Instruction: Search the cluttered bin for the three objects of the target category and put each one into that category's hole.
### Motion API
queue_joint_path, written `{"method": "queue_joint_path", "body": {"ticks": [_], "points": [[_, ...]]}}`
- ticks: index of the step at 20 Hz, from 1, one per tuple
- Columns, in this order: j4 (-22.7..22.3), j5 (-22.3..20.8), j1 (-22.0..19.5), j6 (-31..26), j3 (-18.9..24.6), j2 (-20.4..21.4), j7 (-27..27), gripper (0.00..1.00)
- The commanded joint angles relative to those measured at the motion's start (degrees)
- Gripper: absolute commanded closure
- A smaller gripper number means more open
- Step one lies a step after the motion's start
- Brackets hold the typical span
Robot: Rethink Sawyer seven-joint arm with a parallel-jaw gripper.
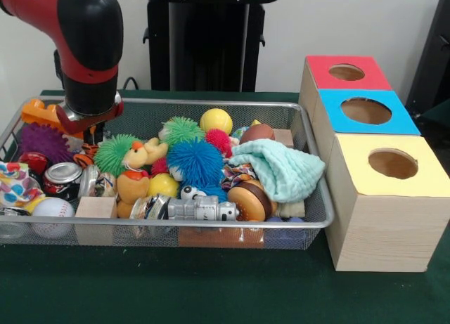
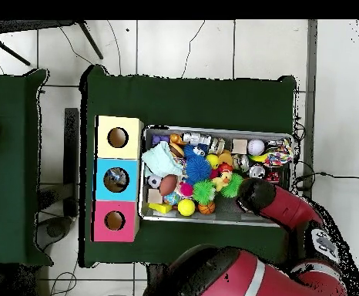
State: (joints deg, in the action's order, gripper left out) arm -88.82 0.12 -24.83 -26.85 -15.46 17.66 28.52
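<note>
Wire-mesh bin [image 1: 309, 222] is sitting at centre frame, packed with toys, so nothing is lying clear for an easy pick. Coming down at upper left, the gripper [image 1: 92, 137] is dipping among the clutter beside a green spiky ball [image 1: 112, 154] and a crushed can [image 1: 63, 174]; whether its fingers are spread or closed cannot be told. At right, three boxes with red [image 1: 346, 72], blue [image 1: 366, 111] and yellow [image 1: 393, 164] holes are waiting, tops up, close against the bin, likely for short drops. Which items belong to the target category is not evident.
</note>
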Motion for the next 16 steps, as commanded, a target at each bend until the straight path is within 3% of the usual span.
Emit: {"method": "queue_joint_path", "body": {"ticks": [1,9,16], "points": [[4.17,2.91,4.39,-4.27,1.44,0.38,18.28,1.0],[4.34,6.97,4.92,-7.1,3.95,1.69,18.57,1.0],[2.72,8.1,4.36,-5.4,4.45,1.63,16.86,1.0]]}}
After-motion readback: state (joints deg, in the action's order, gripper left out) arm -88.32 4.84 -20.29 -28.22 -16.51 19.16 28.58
